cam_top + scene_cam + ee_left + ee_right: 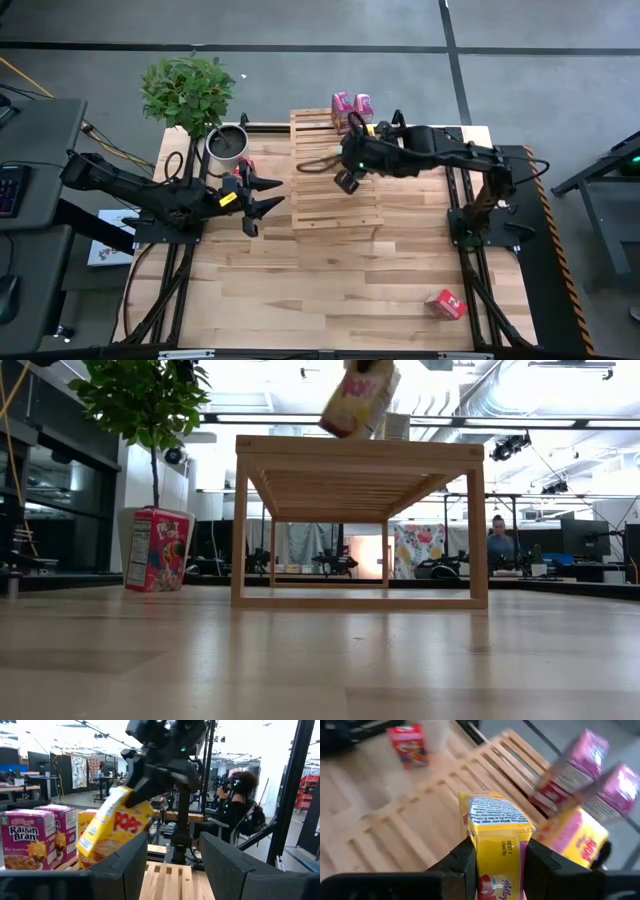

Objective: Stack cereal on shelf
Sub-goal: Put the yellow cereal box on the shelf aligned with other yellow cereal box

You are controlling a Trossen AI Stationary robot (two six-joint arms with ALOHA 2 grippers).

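Observation:
The wooden slatted shelf point(335, 175) stands mid-table on its legs point(360, 520). Two pink boxes point(351, 105) and a yellow box point(575, 840) stand on its far end; they also show in the left wrist view point(30, 837). My right gripper point(347, 180) is shut on a second yellow box point(497, 835) above the shelf top point(360, 400). My left gripper point(272, 195) is open and empty left of the shelf. One red box point(157, 548) stands on the table beside it, and another red box point(445, 303) lies near the front right. My right gripper pinches the yellow box between its two fingers, on two opposite sides point(485, 855) near one end. The fingers point(145, 780) slant down from above. The box is lifted clear above the shelf and hangs tilted, its free end point(92, 845) lower.
A potted plant point(190, 90) with a pale pot point(227, 143) stands at the far left by the red box. Bare tabletop point(320, 290) lies in front of the shelf. People sit in the room beyond the table point(240, 805).

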